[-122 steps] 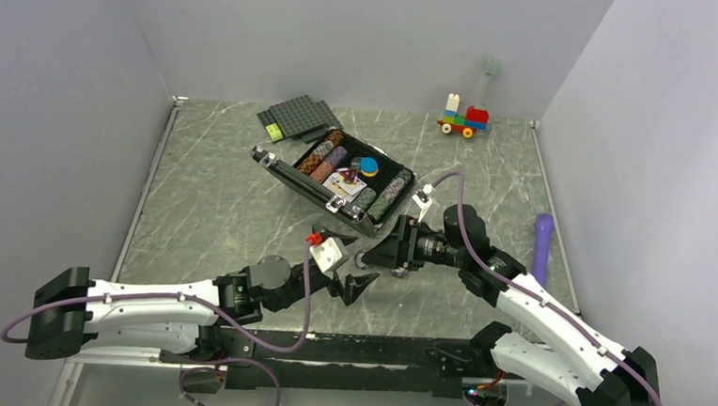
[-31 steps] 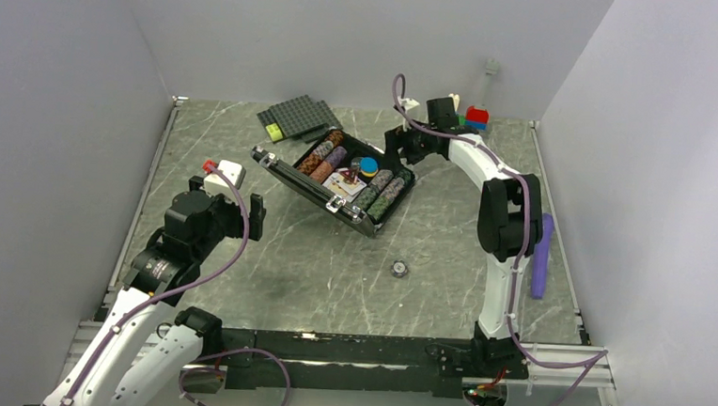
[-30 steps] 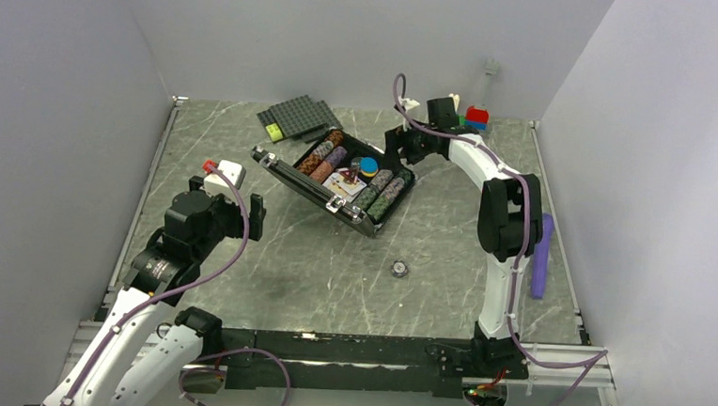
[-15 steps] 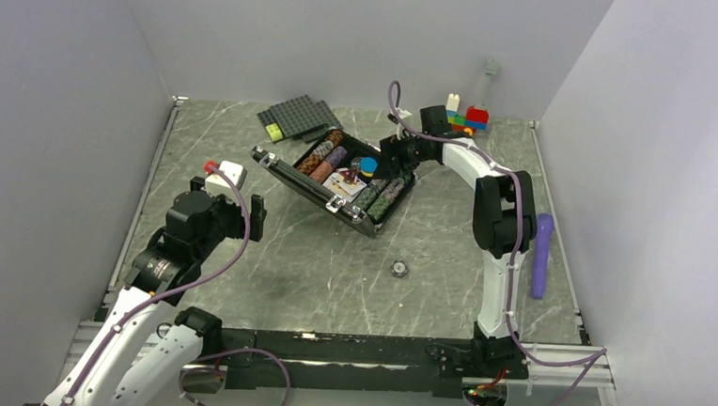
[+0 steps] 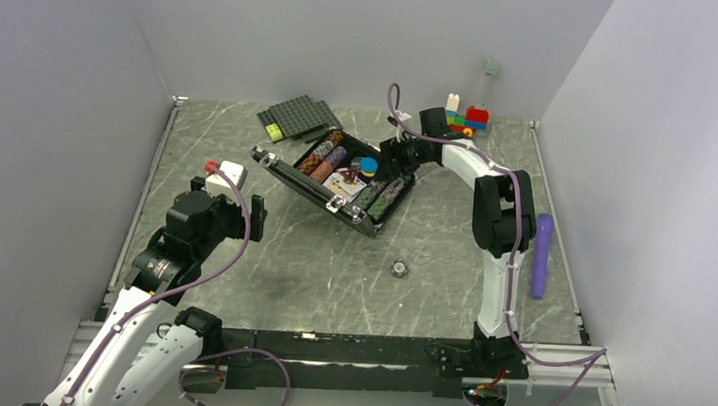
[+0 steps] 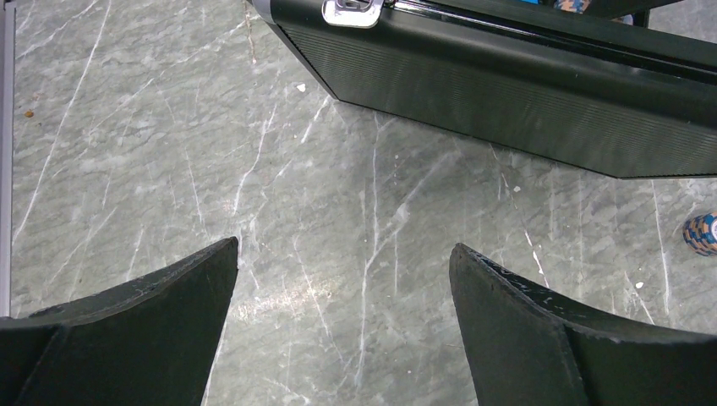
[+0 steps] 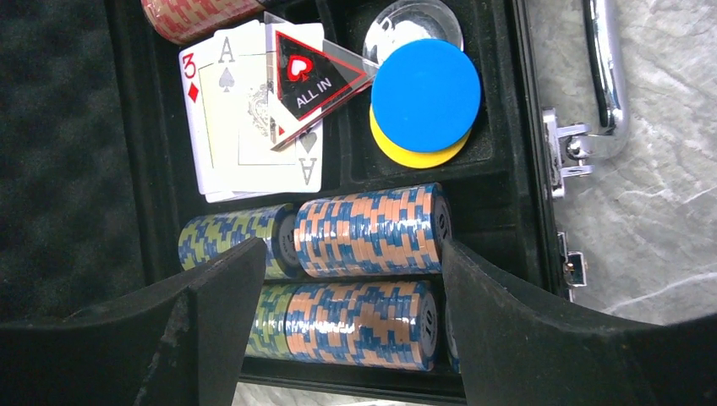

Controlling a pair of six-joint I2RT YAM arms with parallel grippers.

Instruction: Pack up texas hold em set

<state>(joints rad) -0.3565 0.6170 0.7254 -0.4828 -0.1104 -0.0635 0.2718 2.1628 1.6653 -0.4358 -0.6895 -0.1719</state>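
Observation:
The black briefcase [image 5: 302, 183] of the texas hold em set lies open mid-table, its lid propped toward the front. In the right wrist view the tray holds orange-and-blue chip rows [image 7: 372, 228], playing cards [image 7: 245, 127], an "ALL IN" marker [image 7: 309, 76] and a blue disc [image 7: 425, 93] on a yellow one. My right gripper [image 7: 353, 254] is open, straddling the chip rows at the case's right end [image 5: 397, 158]. Left of the case, my left gripper [image 5: 255, 217] is open over bare table [image 6: 342, 254], facing the case's ribbed wall [image 6: 507, 93]. A short stack of chips lies in front of the case.
Dark studded baseplates [image 5: 299, 117] with a yellow-green brick [image 5: 274, 132] lie behind the case. A colourful brick toy car [image 5: 464, 118] stands at the back right. A purple object [image 5: 540, 255] lies along the right edge. The case's silver handle [image 7: 604, 76] faces the back right.
My right gripper has come from behind the case's back right corner down over the chip rows inside it. The left arm has held still over the last second.

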